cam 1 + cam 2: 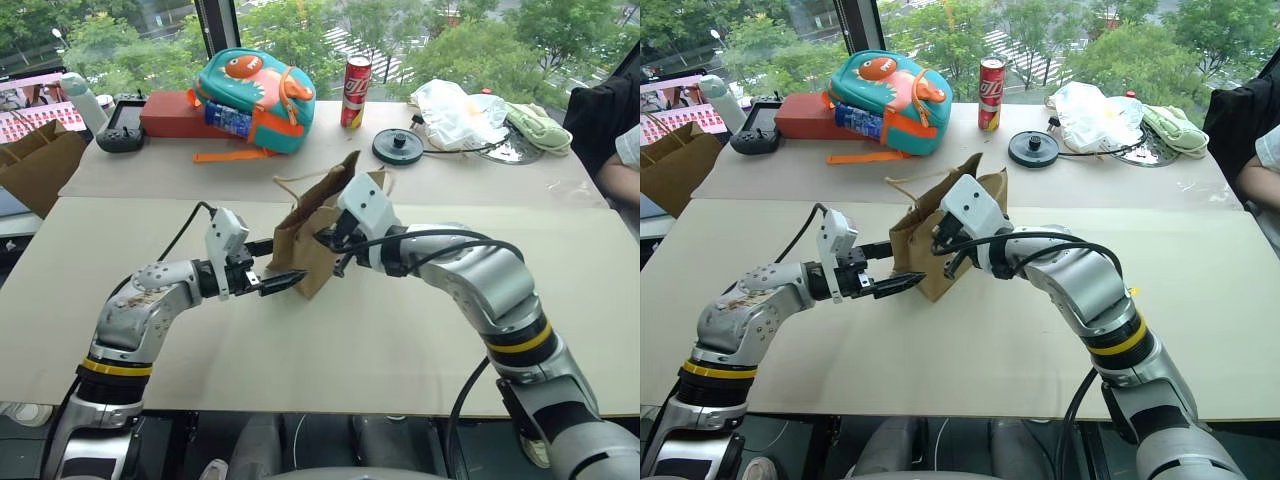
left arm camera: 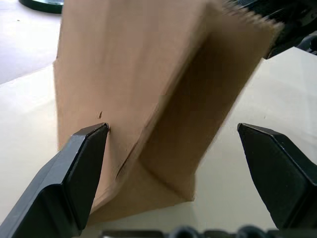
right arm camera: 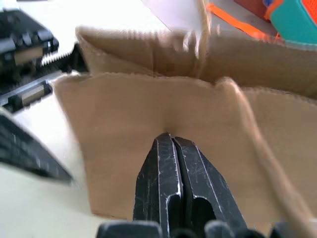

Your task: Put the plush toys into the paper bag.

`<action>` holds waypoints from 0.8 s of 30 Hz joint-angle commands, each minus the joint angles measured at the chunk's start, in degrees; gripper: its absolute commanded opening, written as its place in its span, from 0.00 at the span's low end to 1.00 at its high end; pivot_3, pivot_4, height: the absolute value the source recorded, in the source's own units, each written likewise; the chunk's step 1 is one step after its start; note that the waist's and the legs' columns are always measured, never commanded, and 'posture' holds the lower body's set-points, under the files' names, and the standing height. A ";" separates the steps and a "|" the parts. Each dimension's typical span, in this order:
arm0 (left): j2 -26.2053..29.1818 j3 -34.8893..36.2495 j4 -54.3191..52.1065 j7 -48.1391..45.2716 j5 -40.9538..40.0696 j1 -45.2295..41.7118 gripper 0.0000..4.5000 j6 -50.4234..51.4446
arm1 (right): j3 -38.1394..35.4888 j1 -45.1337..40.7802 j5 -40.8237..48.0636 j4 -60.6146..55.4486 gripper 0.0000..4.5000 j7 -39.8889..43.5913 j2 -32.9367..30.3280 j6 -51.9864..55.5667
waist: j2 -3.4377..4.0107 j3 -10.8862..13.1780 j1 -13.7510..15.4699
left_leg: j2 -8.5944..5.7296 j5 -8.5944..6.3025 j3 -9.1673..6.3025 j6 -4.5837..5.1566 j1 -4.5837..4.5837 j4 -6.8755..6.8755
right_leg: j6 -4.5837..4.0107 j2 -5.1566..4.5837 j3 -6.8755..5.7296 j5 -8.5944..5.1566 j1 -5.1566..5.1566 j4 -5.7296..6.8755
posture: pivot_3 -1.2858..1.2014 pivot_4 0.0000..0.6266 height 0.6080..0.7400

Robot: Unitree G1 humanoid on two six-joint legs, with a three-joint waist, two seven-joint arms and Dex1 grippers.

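The paper bag (image 1: 300, 238) stands upright in the middle of the table, mouth up, with a cord handle (image 1: 290, 185) at its rim. My left gripper (image 1: 288, 260) is open at the bag's lower near corner. One of its fingers (image 2: 91, 148) touches the bag wall (image 2: 129, 64) and the other stands clear of it. My right gripper (image 3: 166, 135) is shut, its tips pressed against the upper side wall (image 3: 124, 114) where the paper puckers. I cannot tell whether paper is pinched. The plush toys are out of view.
Along the far side of the table are a teal dinosaur backpack (image 1: 255, 100), a red box (image 1: 170, 115), a red can (image 1: 356, 90), a black disc (image 1: 398, 146) and a white plastic bag (image 1: 455, 112). A darker brown bag (image 1: 35, 165) sits far left. A person's arm (image 1: 620, 165) shows at the right.
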 commanded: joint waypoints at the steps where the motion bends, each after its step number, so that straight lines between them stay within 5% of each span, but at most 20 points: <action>1: -1.42 -0.69 -2.45 1.34 1.19 -0.40 1.00 -1.80 | -0.97 -1.75 -1.40 -0.24 0.01 0.00 1.42 -1.76 | 0.00 0.00 -0.08 | 0.00 0.00 0.00 0.00 0.00 0.00 | 0.00 0.00 0.00 0.00 0.00 0.01 | 0.52 0.24 0.95; 16: -7.27 -2.29 5.69 7.28 9.50 -2.73 1.00 -7.70 | -1.35 -1.39 -4.02 0.25 0.01 0.85 3.30 -1.57 | 0.00 0.00 -0.15 | -0.01 0.00 -0.01 0.00 0.01 0.01 | 0.00 0.00 0.00 0.00 0.00 0.06 | 0.52 0.24 0.95; 19: -9.13 -2.36 7.10 8.34 10.61 -3.50 0.86 -8.91 | -1.34 -1.13 -4.40 -0.06 0.00 0.90 3.53 -1.22 | 0.00 0.00 -0.14 | -0.02 0.00 -0.01 0.00 0.01 0.02 | 0.00 0.00 0.00 0.00 0.01 0.05 | 0.52 0.24 0.95; 24: -10.32 -2.35 8.06 8.63 11.48 -3.66 0.43 -9.89 | -1.58 -0.93 -4.71 -0.41 0.00 0.82 3.79 -0.77 | 0.00 0.00 -0.18 | -0.02 0.00 -0.02 0.00 0.01 0.02 | 0.00 0.00 0.00 0.01 0.00 0.06 | 0.52 0.24 0.95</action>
